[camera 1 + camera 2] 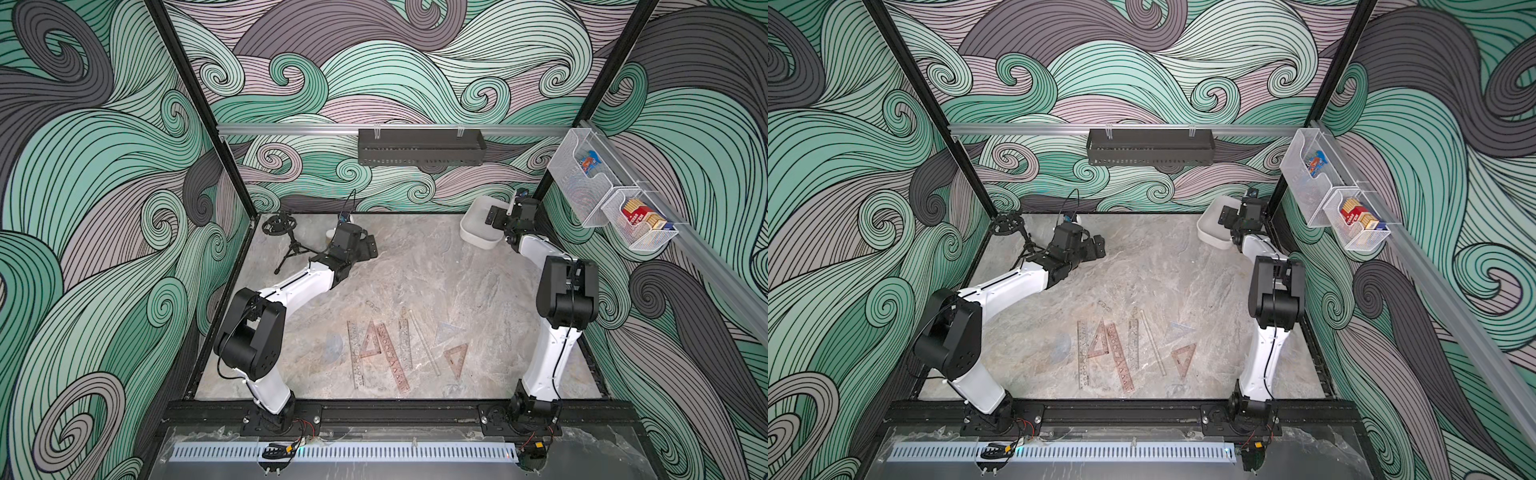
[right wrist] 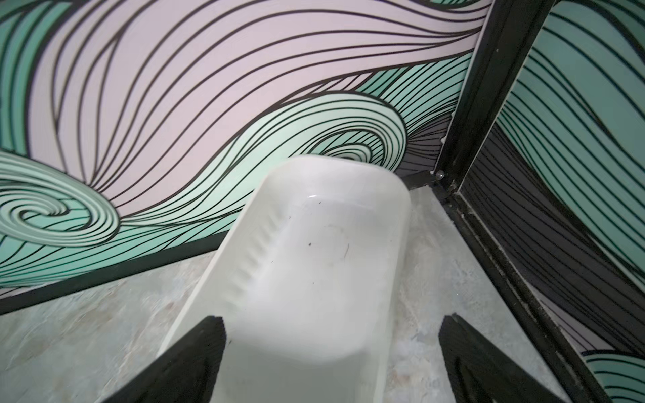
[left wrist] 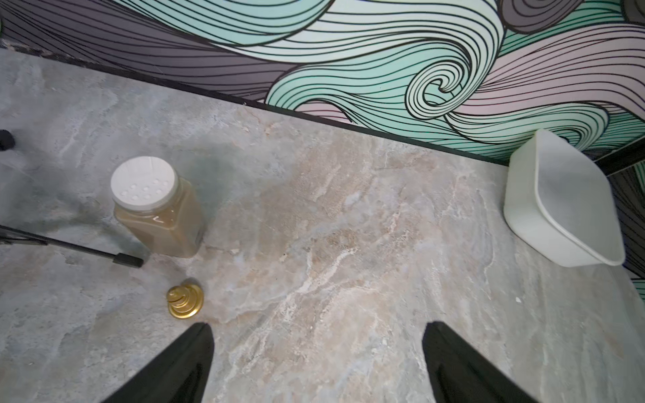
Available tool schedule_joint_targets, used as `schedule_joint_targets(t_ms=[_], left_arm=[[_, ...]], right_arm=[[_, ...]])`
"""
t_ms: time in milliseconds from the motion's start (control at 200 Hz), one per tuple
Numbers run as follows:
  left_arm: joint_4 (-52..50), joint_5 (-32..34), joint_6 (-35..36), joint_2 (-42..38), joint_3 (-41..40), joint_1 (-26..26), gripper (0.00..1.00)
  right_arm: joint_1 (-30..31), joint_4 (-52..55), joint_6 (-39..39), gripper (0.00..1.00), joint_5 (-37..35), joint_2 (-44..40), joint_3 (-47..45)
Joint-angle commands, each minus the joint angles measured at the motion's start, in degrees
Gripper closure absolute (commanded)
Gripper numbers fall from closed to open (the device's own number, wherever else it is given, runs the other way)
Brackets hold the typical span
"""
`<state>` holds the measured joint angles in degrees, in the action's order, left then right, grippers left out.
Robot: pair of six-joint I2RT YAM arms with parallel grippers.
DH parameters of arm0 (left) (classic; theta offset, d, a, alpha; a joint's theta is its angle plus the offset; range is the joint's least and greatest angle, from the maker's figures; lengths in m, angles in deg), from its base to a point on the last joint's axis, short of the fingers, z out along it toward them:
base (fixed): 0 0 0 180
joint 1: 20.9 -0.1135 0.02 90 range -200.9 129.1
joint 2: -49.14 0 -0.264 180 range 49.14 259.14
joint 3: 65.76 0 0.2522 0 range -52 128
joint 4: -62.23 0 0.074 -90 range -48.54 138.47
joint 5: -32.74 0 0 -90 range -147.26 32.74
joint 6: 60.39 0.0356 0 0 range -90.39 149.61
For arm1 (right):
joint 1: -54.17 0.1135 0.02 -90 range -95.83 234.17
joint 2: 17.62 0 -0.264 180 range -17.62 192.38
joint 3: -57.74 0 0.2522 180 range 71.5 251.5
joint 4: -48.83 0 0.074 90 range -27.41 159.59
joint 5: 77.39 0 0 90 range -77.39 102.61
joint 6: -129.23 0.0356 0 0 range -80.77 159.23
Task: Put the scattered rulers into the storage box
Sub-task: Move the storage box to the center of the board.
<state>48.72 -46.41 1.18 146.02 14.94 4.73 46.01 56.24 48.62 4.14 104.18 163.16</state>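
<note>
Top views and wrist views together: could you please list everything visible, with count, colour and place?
rulers: several, pinkish-brown or clear, near middle.
storage box: one, white, empty, far right corner.
jar: one, tan, white lid, far left.
spiral trinket: one, gold, beside jar.
tripod: one, black, far left corner.
tray: one, black, rear rail.
mesh baskets: two, white, right rail.
left arm: one, white-black, jaws open, far left.
right arm: one, white-black, jaws open over storage box.

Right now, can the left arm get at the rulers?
Probably yes. The left tool is open and empty, and the rulers lie flat on bare table near the arm's base with nothing between. Pinching flat strips may be awkward.
</note>
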Motion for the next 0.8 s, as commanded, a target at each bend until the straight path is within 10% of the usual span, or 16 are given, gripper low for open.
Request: schedule_joint_targets(t_ms=[0,790], left_arm=[[-1.7,-7.2,-4.2,0.2,-0.9,0.0,0.05],[-3.8,-13.2,-5.4,4.8,0.8,-0.1,0.08]], right_arm=[[-0.1,7.4,-1.8,0.02,-1.2,2.8,4.3],[-0.8,16.1,0.3,0.39,3.5,9.0,8.0]])
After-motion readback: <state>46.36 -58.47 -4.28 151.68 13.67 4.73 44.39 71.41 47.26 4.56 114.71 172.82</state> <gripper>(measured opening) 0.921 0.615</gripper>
